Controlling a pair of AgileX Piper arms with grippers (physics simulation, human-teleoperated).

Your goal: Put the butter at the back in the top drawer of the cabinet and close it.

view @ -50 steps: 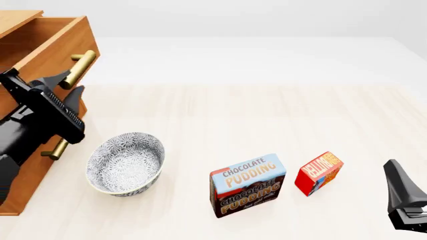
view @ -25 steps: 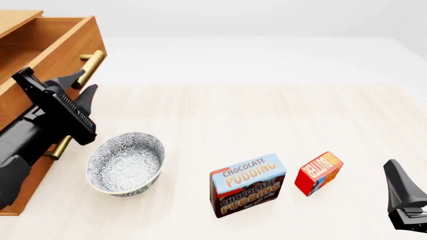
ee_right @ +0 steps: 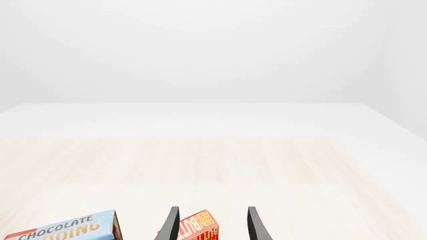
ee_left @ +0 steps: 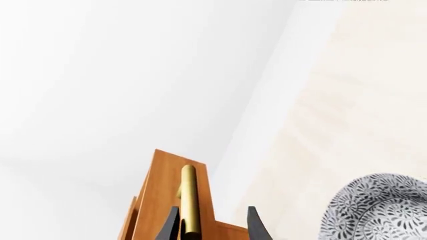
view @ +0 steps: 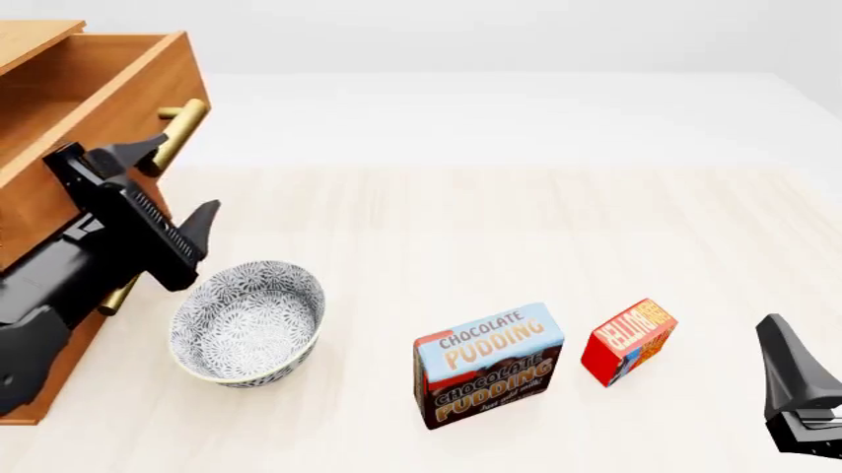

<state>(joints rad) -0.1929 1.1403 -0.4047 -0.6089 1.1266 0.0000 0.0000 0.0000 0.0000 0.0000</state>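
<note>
At table's left: cabinet [view: 53,325], top drawer [view: 93,89] pulled out, brass handle [view: 177,133] showing. Left gripper [view: 172,187] spread wide, just off the handle, grasping nothing. Patterned bowl [view: 247,320] beside the cabinet. Pudding box [view: 488,363] upright near the front; butter [view: 629,341] just beside it. Right gripper [ee_right: 210,225] released, low at right, fingers flanking the butter in the wrist view.

A pale, light-wood table [view: 526,217] carries everything. At its left edge stands a warm brown wooden cabinet [view: 53,325] with brass bar handles. Just beside the left gripper [view: 172,187] sits a round blue-and-white patterned bowl [view: 247,321]. Nearer the right gripper [view: 790,379] stand a brown-and-blue "Chocolate Pudding" box [view: 488,365] and, just beside it, a small red rectangular butter box [view: 629,341], apart from each other.
</note>
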